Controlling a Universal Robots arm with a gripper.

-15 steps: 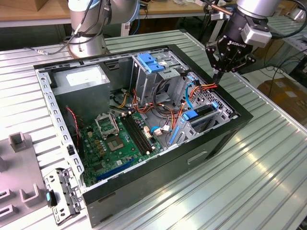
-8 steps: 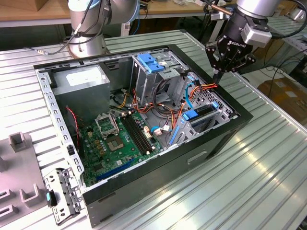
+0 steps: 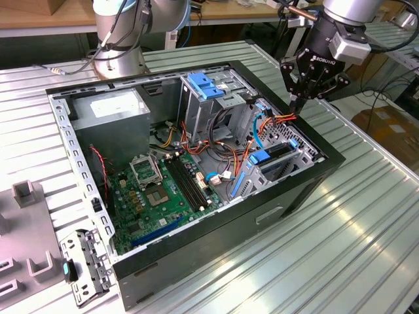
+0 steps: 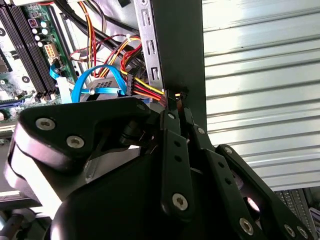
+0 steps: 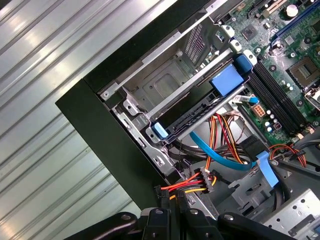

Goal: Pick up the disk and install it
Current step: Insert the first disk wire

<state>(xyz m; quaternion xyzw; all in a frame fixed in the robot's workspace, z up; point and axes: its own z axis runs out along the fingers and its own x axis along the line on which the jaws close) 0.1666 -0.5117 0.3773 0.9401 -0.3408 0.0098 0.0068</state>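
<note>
At the left in the exterior view, a loose metal bracket [image 3: 85, 268] lies on the ribbed table [image 3: 366, 248] beside the open computer case [image 3: 216, 252]. Inside come the grey power supply box [image 3: 111, 111], the green motherboard [image 3: 157, 193], then a tall bay with a blue latch [image 3: 206, 85]. Further right the disk [image 3: 278, 152] stands on edge in the low drive cage, its light blue carrier showing at both ends. Rightmost, the gripper [image 3: 296, 104] hangs at the case's rim, fingers narrow, nearly together, tips at a bundle of red, yellow and black wires [image 4: 142, 90] — whether they pinch it cannot be told.
</note>
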